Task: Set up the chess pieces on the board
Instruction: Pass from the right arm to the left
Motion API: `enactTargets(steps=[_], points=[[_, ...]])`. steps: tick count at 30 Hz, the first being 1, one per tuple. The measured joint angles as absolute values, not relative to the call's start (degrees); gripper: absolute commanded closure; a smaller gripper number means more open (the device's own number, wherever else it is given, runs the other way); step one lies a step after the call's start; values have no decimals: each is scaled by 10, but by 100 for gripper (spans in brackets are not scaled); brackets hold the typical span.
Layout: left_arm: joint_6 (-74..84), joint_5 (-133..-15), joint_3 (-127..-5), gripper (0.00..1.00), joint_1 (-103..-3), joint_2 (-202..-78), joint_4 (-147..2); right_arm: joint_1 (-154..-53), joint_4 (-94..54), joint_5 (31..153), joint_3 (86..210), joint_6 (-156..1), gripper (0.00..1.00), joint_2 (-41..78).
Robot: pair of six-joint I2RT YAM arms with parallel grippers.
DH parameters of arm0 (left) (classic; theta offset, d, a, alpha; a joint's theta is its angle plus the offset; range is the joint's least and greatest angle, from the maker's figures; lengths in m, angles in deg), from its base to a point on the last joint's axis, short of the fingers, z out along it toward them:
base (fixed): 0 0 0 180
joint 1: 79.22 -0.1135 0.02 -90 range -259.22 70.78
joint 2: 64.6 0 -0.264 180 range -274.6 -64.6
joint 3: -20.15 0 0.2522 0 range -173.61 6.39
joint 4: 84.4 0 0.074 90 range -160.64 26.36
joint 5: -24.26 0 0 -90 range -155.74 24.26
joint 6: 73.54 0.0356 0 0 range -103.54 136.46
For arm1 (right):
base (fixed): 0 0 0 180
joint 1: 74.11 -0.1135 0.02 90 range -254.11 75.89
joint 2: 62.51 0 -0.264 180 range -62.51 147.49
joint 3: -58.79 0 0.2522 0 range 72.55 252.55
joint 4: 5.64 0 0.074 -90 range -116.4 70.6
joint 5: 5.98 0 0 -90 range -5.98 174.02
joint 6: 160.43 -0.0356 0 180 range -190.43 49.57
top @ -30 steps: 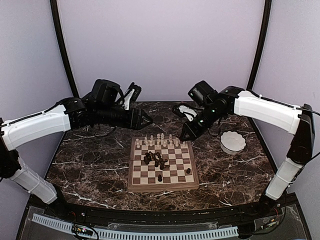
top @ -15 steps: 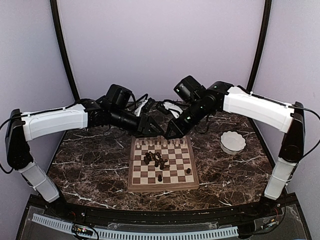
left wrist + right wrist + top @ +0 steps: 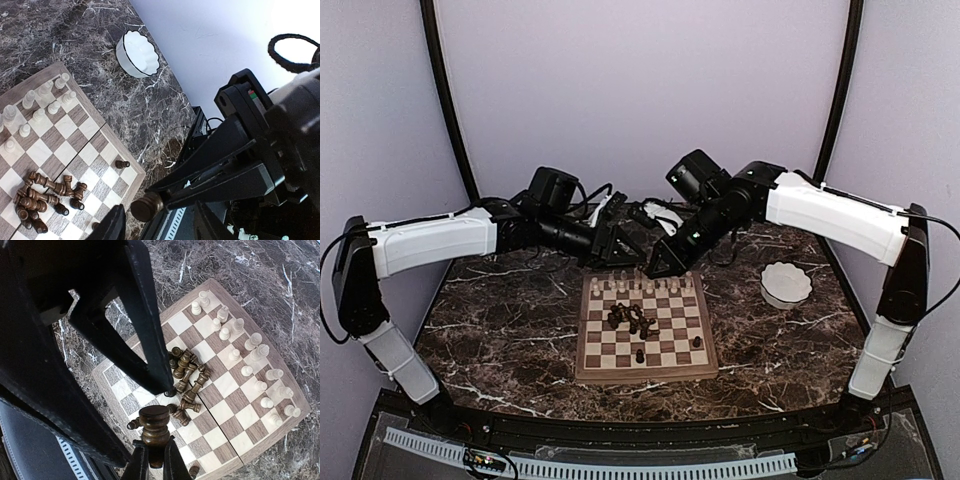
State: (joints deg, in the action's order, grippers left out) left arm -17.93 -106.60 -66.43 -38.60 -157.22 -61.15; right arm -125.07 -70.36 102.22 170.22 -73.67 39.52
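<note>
right claw (image 3: 154, 452) is clenched on a dark brown chess piece (image 3: 154, 422), pinching it by its upper part so that its flat base points away from the fingers. left claw (image 3: 622, 252) is released, its two fingers spread to either side of that same piece. from the left wrist view the piece sits in the gap between them, and i cannot tell whether either finger touches it. both arms reach in from their sides, and the two claws meet tip to tip in the air above the far edge of the board.

counter (image 3: 500, 320) is dark marble with white veins. board (image 3: 645, 376) lies flat near its middle, a checkered square of tan and brown with a thick wooden rim. white scalloped bowl (image 3: 786, 285) stands on the counter to the right of the board, well apart from it.

cream pieces (image 3: 640, 283) stand upright in two rows along the far edge of the board, just beneath the claws. a heap of dark pieces (image 3: 632, 320) lies around the middle of the board, most of them tipped on their sides and touching one another. two more dark pieces stand alone, apart from the heap: one (image 3: 640, 355) near the middle of the near rows, the other (image 3: 696, 342) close to the right rim.
</note>
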Motion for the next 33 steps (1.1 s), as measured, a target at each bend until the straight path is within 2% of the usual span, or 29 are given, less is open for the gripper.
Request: enactTargets(steps=[3, 14, 16, 20, 22, 28, 33], points=[[-185, -1077, -663, 52, -389, -1582, -620, -1251, -704, 1025, 1702, -735, 95, 395], [-198, -1115, -662, 74, -396, -1602, -637, -1251, -704, 1029, 1712, -727, 94, 396], [-201, -1124, -661, 79, -399, -1603, -645, -1251, -703, 1031, 1712, -726, 90, 396], [-203, -1141, -657, 84, -402, -1606, -659, -1251, -704, 1032, 1713, -726, 71, 396], [-203, -1145, -657, 85, -406, -1606, -663, -1248, -703, 1030, 1713, -728, 66, 395], [-227, -1142, -652, 88, -432, -1603, -700, -1197, -617, 1061, 1645, -797, 61, 331], [-289, -1130, -637, 88, -467, -1594, -772, -1149, -480, 1069, 1551, -896, 60, 241]])
